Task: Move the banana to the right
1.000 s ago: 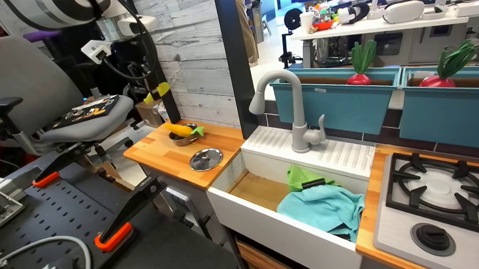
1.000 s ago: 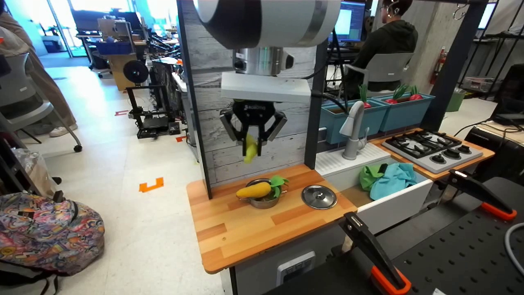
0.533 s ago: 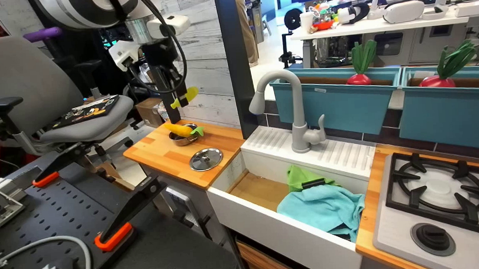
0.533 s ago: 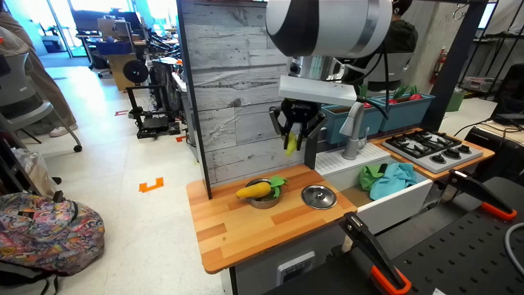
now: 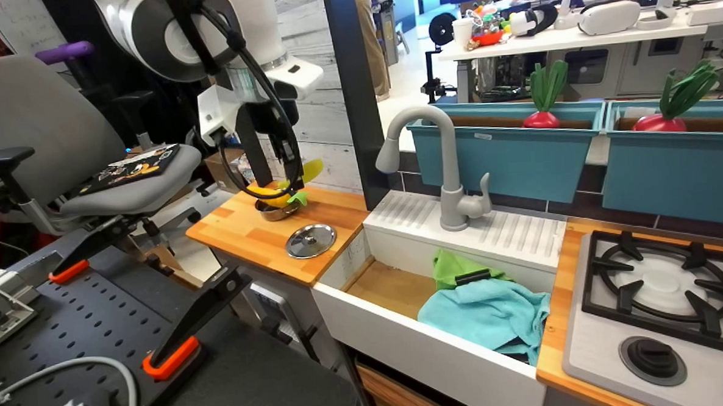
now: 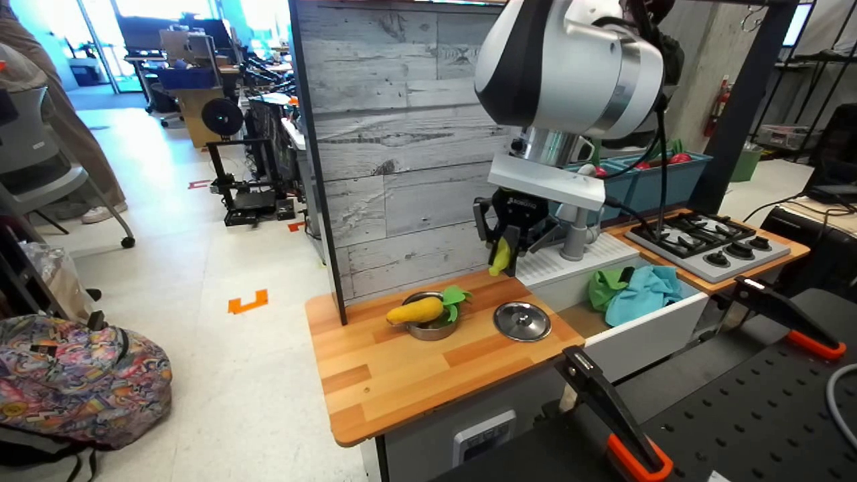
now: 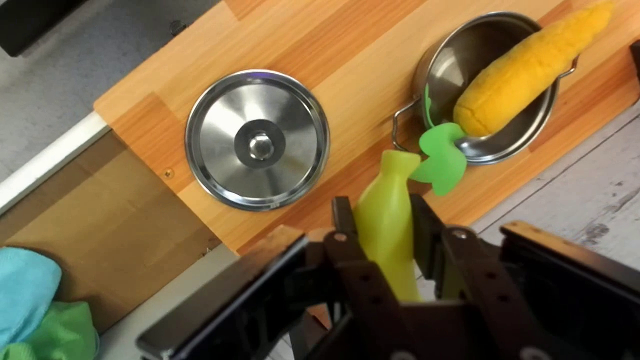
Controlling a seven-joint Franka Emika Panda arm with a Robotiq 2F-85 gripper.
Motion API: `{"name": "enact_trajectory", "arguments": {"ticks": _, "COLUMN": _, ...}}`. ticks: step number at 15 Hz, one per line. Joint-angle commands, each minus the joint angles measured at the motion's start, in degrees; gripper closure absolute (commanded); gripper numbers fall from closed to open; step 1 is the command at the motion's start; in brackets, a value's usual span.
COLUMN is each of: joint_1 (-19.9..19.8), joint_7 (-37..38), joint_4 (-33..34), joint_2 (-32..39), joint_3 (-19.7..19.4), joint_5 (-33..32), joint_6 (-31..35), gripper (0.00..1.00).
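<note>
The banana [image 7: 387, 227] is a smooth yellow-green toy. It is upright with a slight curve. My gripper [image 7: 381, 205] is shut on its middle, with one dark pad on each side. In an exterior view the gripper [image 6: 503, 262] holds the banana [image 6: 499, 257] above the back right part of the wooden counter [image 6: 402, 375], near the wall panel. The banana also shows in an exterior view [image 5: 313, 168], partly behind the gripper fingers and a cable. Its lower end stands clear of the counter.
A metal pot [image 6: 435, 331] holds a yellow-orange plush vegetable [image 6: 416, 310] with green leaves. A round metal lid [image 6: 522, 323] lies to its right. The sink [image 5: 429, 346] with cloths [image 5: 482, 313], the faucet [image 6: 576, 231] and the wall panel [image 6: 415, 234] are close by.
My gripper has moved right with the banana, in both exterior views, and has come lower toward the counter. The pot, plush vegetable and lid have not moved.
</note>
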Motion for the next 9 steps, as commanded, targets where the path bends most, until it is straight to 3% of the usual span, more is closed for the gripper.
{"name": "enact_trajectory", "arguments": {"ticks": 1, "joint_1": -2.47, "joint_7": -1.27, "joint_4": 4.4, "joint_2": 5.08, "joint_3": 1.86, "joint_5": 2.91, "joint_6": 1.33, "gripper": 0.96}}
{"name": "enact_trajectory", "arguments": {"ticks": 9, "joint_1": -1.77, "joint_7": 1.86, "joint_4": 12.68, "joint_2": 12.44, "joint_3": -0.42, "joint_5": 2.78, "joint_6": -1.19, "gripper": 0.96}}
